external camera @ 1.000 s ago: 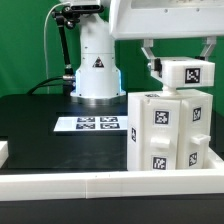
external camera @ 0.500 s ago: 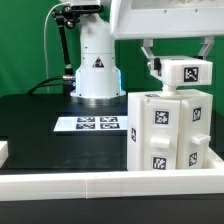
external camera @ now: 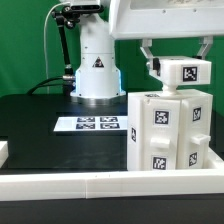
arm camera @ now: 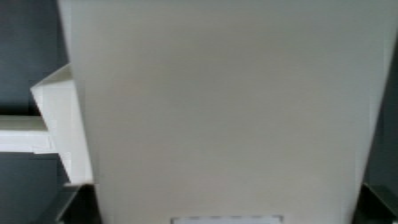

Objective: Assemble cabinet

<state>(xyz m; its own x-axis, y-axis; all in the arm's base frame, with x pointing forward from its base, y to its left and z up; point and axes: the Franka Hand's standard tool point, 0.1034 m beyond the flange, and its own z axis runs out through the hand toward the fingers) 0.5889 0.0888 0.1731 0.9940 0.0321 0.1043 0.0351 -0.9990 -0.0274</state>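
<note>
The cabinet [external camera: 168, 130], a big white box with square marker tags on its faces, stands upright at the exterior view's right. My gripper [external camera: 180, 62] hangs just above it and is shut on a small white tagged panel [external camera: 184, 73], one finger on each side. The panel sits close over the cabinet's top; I cannot tell if they touch. In the wrist view the white panel [arm camera: 222, 100] fills almost the whole picture, with the dark fingers only at its lower corners. A white ledge [arm camera: 45, 120] sticks out beside it.
The marker board [external camera: 98, 123] lies flat on the black table in front of the arm's white base [external camera: 97, 70]. A white rail [external camera: 90, 184] runs along the near edge. A small white piece [external camera: 3, 152] shows at the exterior view's left edge.
</note>
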